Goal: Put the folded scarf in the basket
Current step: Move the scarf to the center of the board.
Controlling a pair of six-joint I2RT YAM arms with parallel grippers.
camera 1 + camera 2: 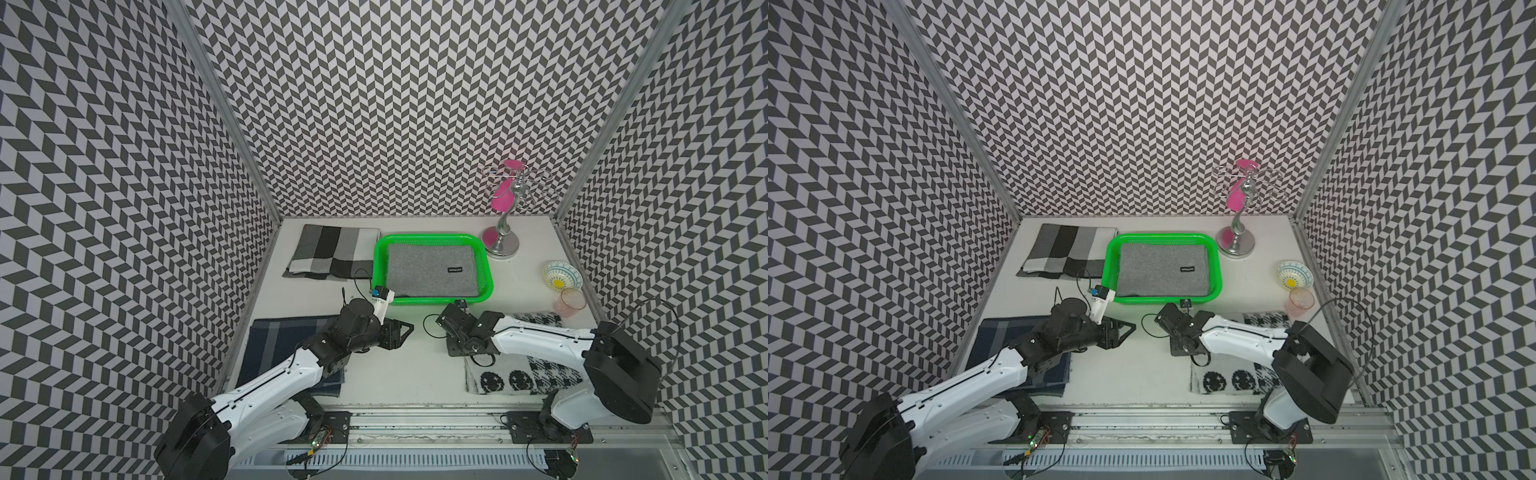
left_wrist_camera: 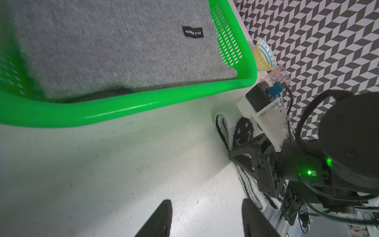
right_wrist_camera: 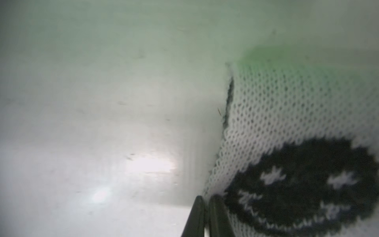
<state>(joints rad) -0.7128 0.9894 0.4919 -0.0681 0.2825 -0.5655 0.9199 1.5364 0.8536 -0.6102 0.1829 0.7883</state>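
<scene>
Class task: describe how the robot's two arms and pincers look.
The left arm and right arm have white shells, black joints and bulky black bases. Thin black cables loop at the wrists. The left pincer and right pincer have flat black fingers. A green light glows on the right wrist.

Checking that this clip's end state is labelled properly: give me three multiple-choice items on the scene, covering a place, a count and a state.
1. Where does the grey scarf lie?
A) beside the bowl
B) in the green basket
C) under the right arm

2. How many folded scarves lie outside the basket?
A) one
B) two
C) three

3. How is the left claw?
A) open, empty
B) shut on the grey scarf
C) shut on the basket's rim

Answers:
1. B, the grey scarf fills the basket's floor.
2. C, the striped scarf, navy scarf and smiley scarf lie on the table.
3. A, its jaws stand apart with nothing between them.
</scene>
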